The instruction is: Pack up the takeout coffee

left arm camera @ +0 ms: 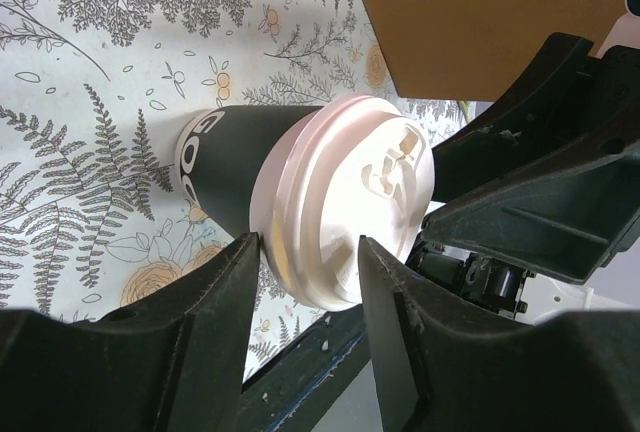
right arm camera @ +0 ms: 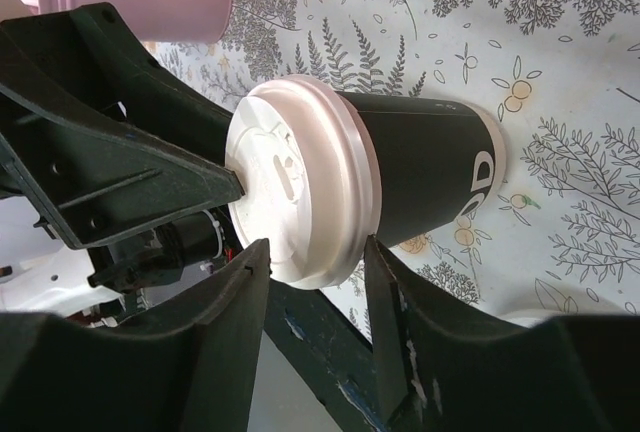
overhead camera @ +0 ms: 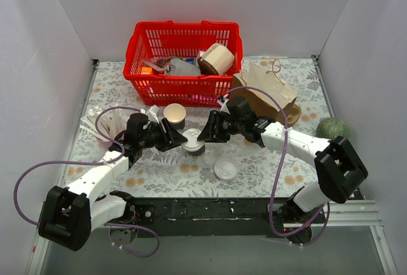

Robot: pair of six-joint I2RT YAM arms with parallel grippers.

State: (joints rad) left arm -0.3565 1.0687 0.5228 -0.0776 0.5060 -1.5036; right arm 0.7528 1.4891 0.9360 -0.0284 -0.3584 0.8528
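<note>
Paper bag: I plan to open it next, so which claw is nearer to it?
Right. The right claw is at the lidded cup, just left of the paper bag; the left claw is beyond the cup, farther away.

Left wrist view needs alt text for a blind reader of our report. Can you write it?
A dark takeout coffee with a white lid sits on a floral table cover, the left gripper straddling the lid's rim. The right gripper sits at the lid's right edge; a brown paper bag lies beyond.

one takeout coffee (overhead camera: pixel 193 140), one lidless cup (overhead camera: pixel 175 114), one loose lid (overhead camera: pixel 225 169), one red basket (overhead camera: pixel 191 85), one paper bag (overhead camera: pixel 270 87).
</note>
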